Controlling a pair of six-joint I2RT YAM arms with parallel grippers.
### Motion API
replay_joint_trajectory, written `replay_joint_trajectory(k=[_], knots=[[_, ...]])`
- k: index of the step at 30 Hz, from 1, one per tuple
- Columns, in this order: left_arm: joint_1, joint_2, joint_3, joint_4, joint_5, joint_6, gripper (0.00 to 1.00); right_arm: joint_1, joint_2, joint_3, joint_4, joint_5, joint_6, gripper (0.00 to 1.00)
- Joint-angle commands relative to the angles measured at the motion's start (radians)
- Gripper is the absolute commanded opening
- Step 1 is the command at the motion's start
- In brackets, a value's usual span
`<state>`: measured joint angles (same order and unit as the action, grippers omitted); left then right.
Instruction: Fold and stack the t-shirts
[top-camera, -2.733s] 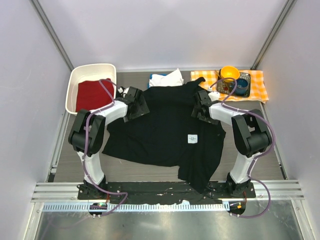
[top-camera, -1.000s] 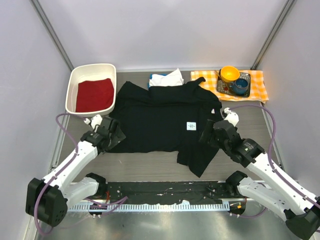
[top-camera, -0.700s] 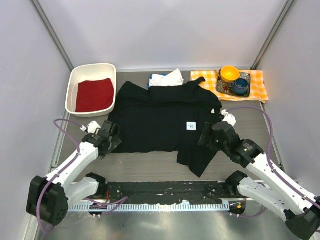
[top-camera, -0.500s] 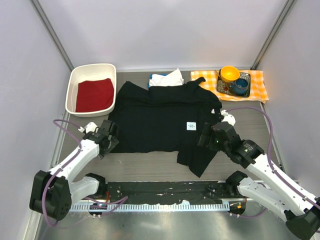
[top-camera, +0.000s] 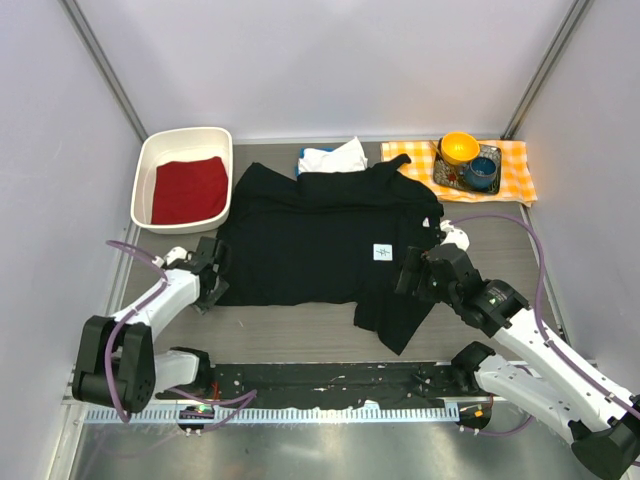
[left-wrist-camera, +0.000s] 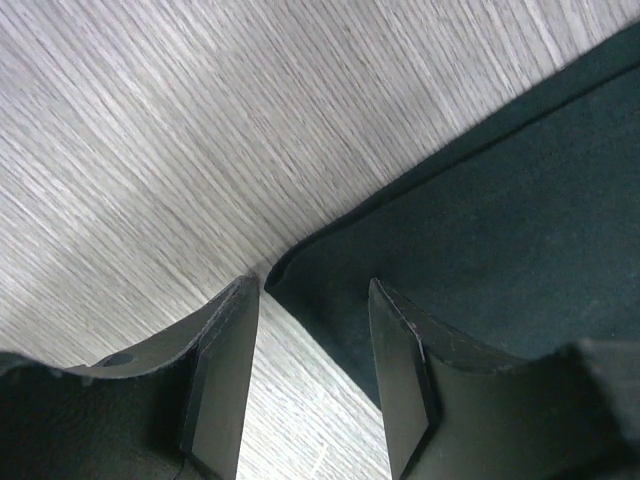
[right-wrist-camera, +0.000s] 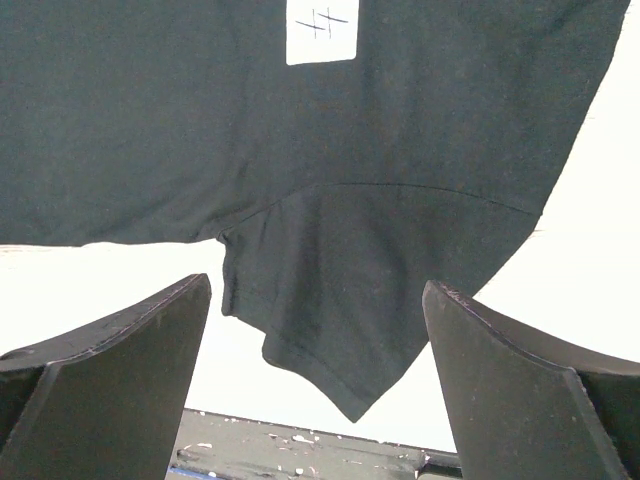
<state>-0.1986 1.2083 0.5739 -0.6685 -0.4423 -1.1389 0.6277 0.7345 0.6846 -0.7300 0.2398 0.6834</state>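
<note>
- Centre of the table (top-camera: 285, 325), you have the black shirt (top-camera: 320, 235) spread flat. Its label (top-camera: 384, 252) faces up and one sleeve (top-camera: 395, 318) trails toward the near edge. The white shirt (top-camera: 335, 157) sits bunched just behind it.
- Expect light, limp cloth that sags and drags from any single pinch. Your best holds look like the hem corners and seams, taken on both sides at once.
- Your left gripper (top-camera: 211, 277) sits low at the shirt's near left corner. In the wrist view the jaws are parted with that corner (left-wrist-camera: 300, 268) lying between the fingers (left-wrist-camera: 222, 370), and nothing is pinched yet.
- Your right gripper (top-camera: 411, 273) hovers over the shirt's right side, spread wide and empty. Its wrist camera looks down on the label and sleeve.
- Your left arm is folded back at the elbow, with the forearm running low along the table. Your right arm reaches in on a long diagonal from the near right.
</note>
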Motion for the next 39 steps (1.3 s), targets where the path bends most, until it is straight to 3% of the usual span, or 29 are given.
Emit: replay_joint_trajectory(k=[1, 3, 7, 10, 25, 39], knots=[[0.025, 0.040, 0.009, 0.067, -0.009, 0.027, 0.51, 0.007, -0.011, 0.029, 0.026, -0.005, -0.013, 0.94], [0.034, 0.060, 0.011, 0.086, -0.003, 0.037, 0.46, 0.007, -0.010, 0.027, 0.027, -0.005, -0.012, 0.93], [0.053, 0.091, 0.011, 0.124, 0.020, 0.056, 0.17, 0.006, -0.010, 0.030, 0.023, 0.001, -0.008, 0.93], [0.059, 0.109, 0.011, 0.141, 0.037, 0.068, 0.00, 0.007, -0.007, 0.035, 0.017, 0.006, -0.008, 0.93], [0.059, -0.079, 0.001, 0.187, 0.120, 0.116, 0.00, 0.040, 0.138, -0.056, -0.035, -0.206, 0.054, 0.89], [0.059, -0.085, -0.005, 0.282, 0.211, 0.189, 0.00, 0.107, 0.272, -0.109, -0.118, -0.293, 0.188, 0.82]])
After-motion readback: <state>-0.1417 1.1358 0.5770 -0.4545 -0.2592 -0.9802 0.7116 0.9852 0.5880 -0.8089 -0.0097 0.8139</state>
